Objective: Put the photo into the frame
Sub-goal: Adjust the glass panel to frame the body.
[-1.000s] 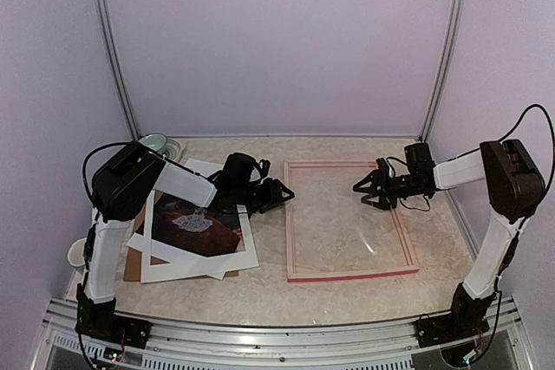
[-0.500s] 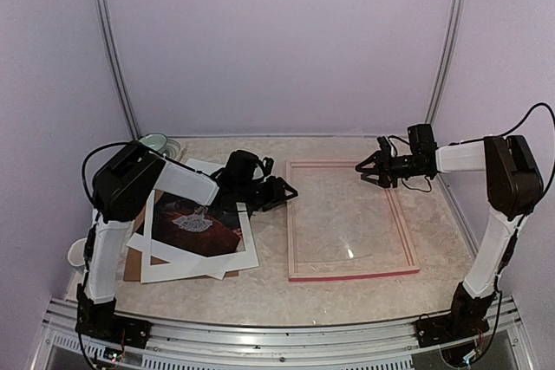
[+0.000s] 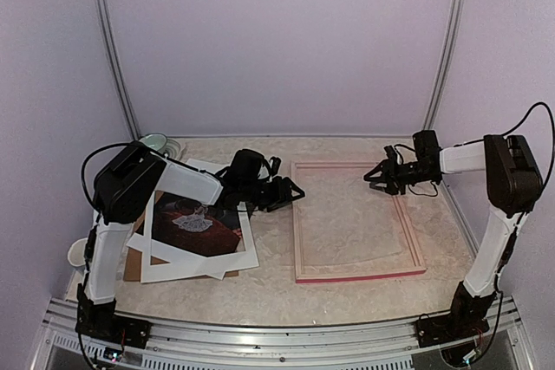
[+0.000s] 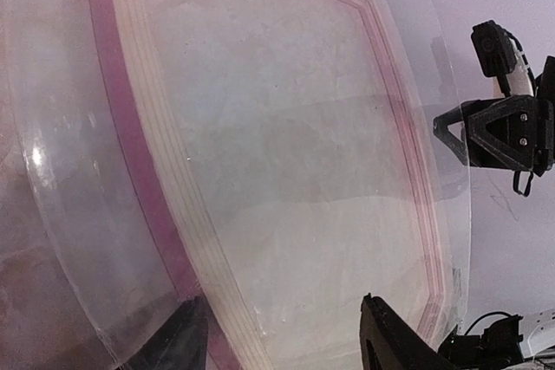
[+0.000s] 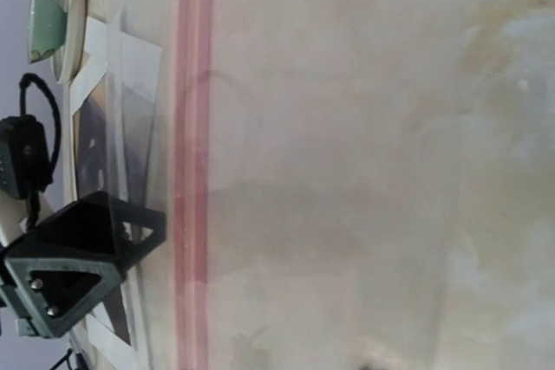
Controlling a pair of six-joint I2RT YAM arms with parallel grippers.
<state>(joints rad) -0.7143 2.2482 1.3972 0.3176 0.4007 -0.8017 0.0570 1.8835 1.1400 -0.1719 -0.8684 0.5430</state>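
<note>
The frame (image 3: 360, 275) lies flat right of centre, pink rails up, with a clear pane over it. Its rails also show in the left wrist view (image 4: 130, 145) and the right wrist view (image 5: 191, 171). The photo (image 3: 199, 227), dark red-brown with a pale figure, lies at the left under white mat pieces (image 3: 199, 262). My left gripper (image 3: 290, 192) is open at the frame's left rail, which passes between its fingers (image 4: 178, 340). My right gripper (image 3: 375, 175) is open and empty, above the frame's far right part. It also shows in the left wrist view (image 4: 447, 132).
A brown backing board (image 3: 132, 266) sticks out under the mat at the left. A green cup on a saucer (image 3: 154, 141) stands at the back left and shows in the right wrist view (image 5: 48, 23). A white cup (image 3: 76, 253) sits at the left edge.
The frame has slid a little to the right. My left gripper has followed it rightwards. My right gripper has lifted and drawn back towards the far right.
</note>
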